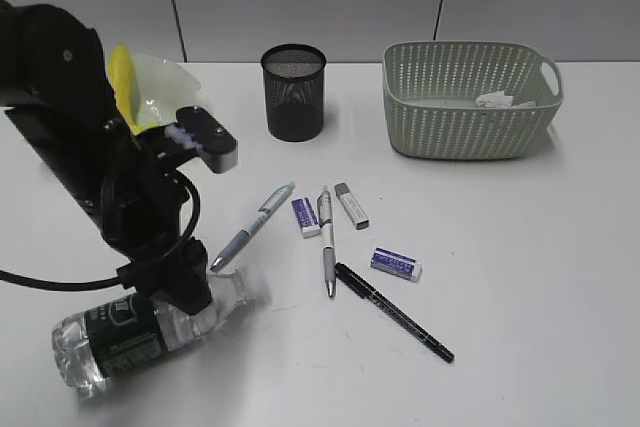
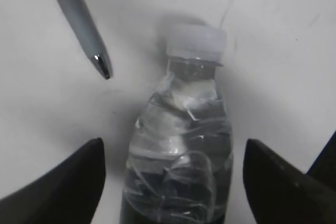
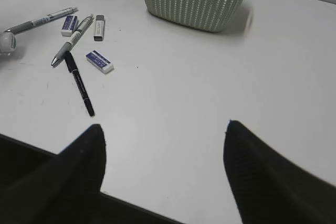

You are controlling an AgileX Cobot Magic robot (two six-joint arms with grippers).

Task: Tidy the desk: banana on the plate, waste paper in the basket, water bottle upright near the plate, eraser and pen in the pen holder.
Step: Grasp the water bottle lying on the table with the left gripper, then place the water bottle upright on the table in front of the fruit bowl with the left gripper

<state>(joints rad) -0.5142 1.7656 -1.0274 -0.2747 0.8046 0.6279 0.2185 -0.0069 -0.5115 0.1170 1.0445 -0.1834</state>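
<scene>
Half the plate [image 1: 165, 82] behind arm [image 1: 80, 137]

yellow banana [image 1: 121, 87], black mesh pen holder [image 1: 294, 92], sage-green basket [image 1: 470, 99]

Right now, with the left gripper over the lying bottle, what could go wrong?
1. The clear plastic water bottle with a white cap lies on its round side between the open fingers of the left gripper; it may roll away as they close.
2. The silver pen lies close by the cap, so the bottle could knock it while being swung upright.
</scene>
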